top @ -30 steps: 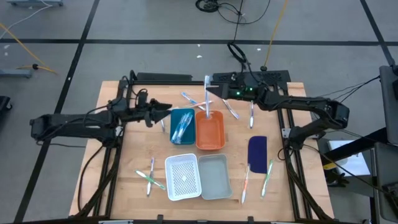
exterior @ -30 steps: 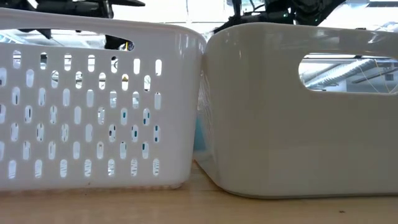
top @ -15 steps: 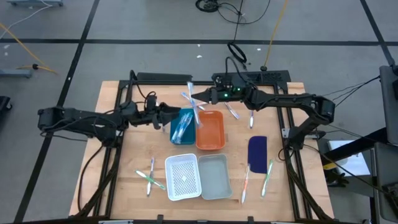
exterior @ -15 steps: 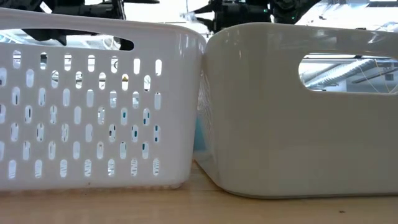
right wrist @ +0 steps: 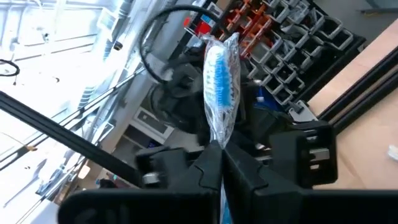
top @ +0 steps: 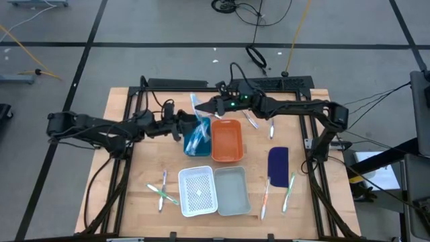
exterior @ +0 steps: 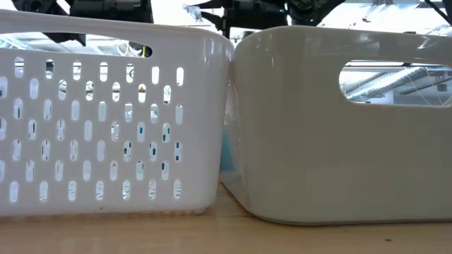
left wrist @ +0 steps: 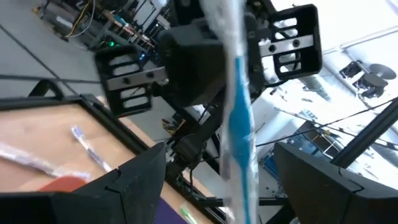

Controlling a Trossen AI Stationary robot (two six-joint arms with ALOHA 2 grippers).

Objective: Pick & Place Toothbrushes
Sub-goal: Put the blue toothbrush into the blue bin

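Toothbrush point(top: 197, 105) pinched in the right end effector point(top: 209, 107) stands between the spread fingers of the left end effector point(top: 189, 123), near the table's far edge, so left's nearer.

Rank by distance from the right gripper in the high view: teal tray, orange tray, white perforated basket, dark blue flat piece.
From right gripper:
1. Teal tray, just below it.
2. Orange tray, beside the teal one.
3. White perforated basket.
4. Dark blue flat piece.
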